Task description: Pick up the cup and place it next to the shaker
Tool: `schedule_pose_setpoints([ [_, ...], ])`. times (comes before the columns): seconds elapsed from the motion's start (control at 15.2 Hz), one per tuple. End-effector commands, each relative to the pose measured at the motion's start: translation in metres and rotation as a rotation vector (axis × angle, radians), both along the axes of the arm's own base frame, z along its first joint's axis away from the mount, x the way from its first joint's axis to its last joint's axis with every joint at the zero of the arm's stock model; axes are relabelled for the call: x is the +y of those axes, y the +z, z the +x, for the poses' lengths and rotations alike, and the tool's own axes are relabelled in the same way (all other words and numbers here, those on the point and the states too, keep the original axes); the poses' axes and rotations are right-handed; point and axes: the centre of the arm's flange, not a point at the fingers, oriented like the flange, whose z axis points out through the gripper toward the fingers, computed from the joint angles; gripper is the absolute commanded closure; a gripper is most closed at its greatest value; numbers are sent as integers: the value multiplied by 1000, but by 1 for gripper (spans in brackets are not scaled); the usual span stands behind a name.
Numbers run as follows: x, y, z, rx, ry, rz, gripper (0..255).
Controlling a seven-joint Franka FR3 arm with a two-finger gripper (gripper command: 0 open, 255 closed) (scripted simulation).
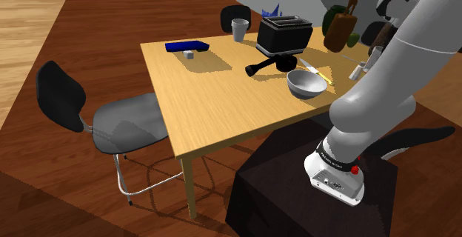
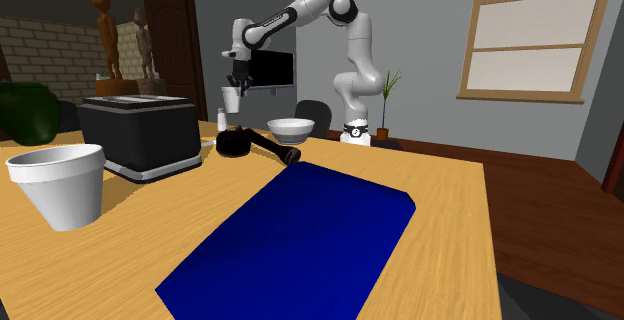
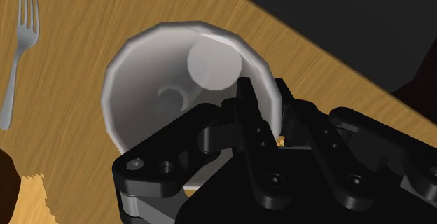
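Note:
My gripper (image 2: pixel 236 85) is shut on the rim of a white cup (image 2: pixel 232 99) and holds it upright a little above the wooden table (image 2: pixel 440 258). In the wrist view the gripper (image 3: pixel 265 102) has one finger inside the cup (image 3: pixel 161 68) and the other outside its wall. A small white shaker (image 2: pixel 221 119) stands on the table just below and beside the held cup. In the shoulder view the shaker (image 1: pixel 360 69) sits near the table's right edge, close to the arm. A second white cup (image 2: pixel 60 183) stands at the far end of the table from the arm.
A black toaster (image 1: pixel 283 34), a black handled utensil (image 1: pixel 270 65) and a grey bowl (image 1: pixel 306 84) crowd the table near the shaker. A fork (image 3: pixel 17 54) lies close to the cup. A blue flat thing (image 1: pixel 186 47) lies further off. A dark chair (image 1: pixel 104 117) stands beside the table.

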Motion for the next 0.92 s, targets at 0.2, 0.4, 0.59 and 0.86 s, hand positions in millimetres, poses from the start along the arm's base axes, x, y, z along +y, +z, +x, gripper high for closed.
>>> schedule_pose_setpoints([
  [0.2, 0, -27, 0, 0, 0, -1, 255],
  [0.4, 0, -43, 0, 0, 0, -1, 255],
  [0.59, 0, -58, 0, 0, 0, -1, 255],
  [0.86, 0, -70, 0, 0, 0, -1, 255],
])
